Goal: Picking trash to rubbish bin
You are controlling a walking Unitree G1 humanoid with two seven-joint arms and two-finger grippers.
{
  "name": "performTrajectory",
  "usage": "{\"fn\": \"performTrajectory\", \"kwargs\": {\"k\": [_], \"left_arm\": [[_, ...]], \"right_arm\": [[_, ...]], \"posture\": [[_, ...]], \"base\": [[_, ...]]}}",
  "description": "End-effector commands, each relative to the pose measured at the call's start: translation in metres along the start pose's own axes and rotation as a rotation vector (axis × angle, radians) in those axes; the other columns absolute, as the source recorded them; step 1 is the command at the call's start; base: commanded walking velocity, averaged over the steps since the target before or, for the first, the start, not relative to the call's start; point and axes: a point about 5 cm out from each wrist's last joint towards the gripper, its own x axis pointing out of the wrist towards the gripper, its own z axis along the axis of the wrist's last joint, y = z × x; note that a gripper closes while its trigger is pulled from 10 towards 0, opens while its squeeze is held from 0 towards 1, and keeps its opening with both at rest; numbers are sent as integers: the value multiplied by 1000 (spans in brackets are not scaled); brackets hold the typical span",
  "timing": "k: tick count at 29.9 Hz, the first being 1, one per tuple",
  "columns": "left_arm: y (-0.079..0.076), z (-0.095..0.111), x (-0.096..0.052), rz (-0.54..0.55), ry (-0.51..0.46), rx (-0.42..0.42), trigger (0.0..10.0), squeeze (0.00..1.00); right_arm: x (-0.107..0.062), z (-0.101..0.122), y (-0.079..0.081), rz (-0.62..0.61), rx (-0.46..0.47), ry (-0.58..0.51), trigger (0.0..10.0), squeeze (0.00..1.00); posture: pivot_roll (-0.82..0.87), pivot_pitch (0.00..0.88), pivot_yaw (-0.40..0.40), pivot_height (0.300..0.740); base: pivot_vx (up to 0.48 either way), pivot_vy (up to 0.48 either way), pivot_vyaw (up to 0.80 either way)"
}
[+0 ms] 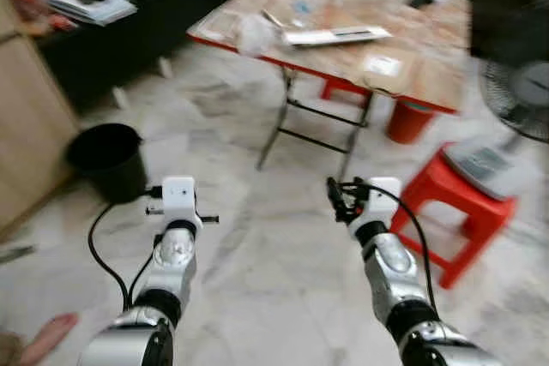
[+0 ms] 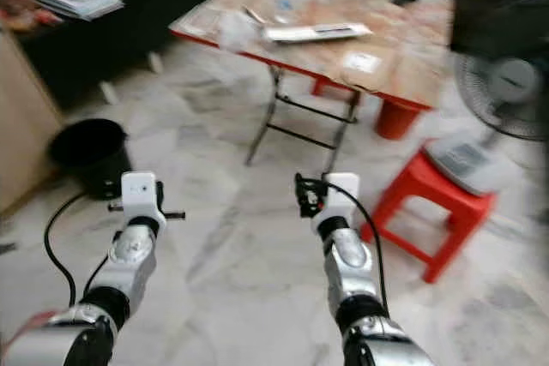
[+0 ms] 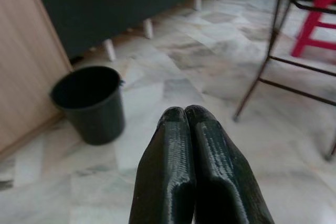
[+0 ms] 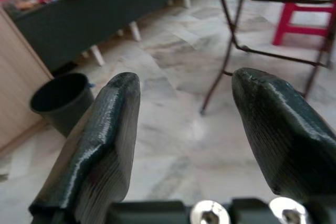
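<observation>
Left wrist view: we see our left gripper [image 3: 190,124] with its two fingers pressed together, nothing between them.
Right wrist view: our right gripper [image 4: 186,98] has its fingers spread wide, empty, with bare marble floor [image 4: 173,129] showing through the gap.
Both arms: we hold them out in front of us over the floor, left gripper at [image 1: 178,203], right gripper at [image 1: 343,199], well apart from each other.
Bin: the black bin [image 1: 110,159] stands on the floor just ahead and to the outer side of our left gripper, beside a wooden cabinet [image 1: 26,126]; it is upright, mouth open upward. The left arm is plainly the nearer one to it.
Table: beyond both grippers, ahead and a little toward the right one, stands a folding table [image 1: 429,66].
Trash: on the table's near end lie a crumpled pale wad [image 1: 255,33], a flat white packet [image 1: 334,36] with its long axis running across our view, and a clear bottle [image 1: 302,2] behind them. We judge these the likely trash, though blur keeps us from being sure what each is.
Key relation: the trash lies forward and about level with both grippers, well apart from them; we judge the right gripper, already spread, is better placed for the packet, and we would have to step closer first.
Stools: red stools, one [image 1: 459,203] just outside the right gripper, could crowd that approach.
</observation>
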Motion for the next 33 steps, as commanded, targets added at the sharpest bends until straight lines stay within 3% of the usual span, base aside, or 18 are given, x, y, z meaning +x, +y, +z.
{"fn": "performTrajectory", "kwargs": {"k": [1,19,33], "left_arm": [[-10,2,0,-22,-14,2,10000,0],[-9,4,0,-16,-24,13,10000,0],[-11,6,1,-22,-29,13,10000,0]], "right_arm": [[-1,5,-7,-13,-11,-21,10000,0],[8,10,7,13,28,-30,10000,0],[8,11,9,29,18,-27,10000,0]], "posture": [[-101,51,-49,740],[-98,50,-50,740],[-98,50,-52,740]], "base": [[465,0,800],[465,0,89],[466,0,-755]]}}
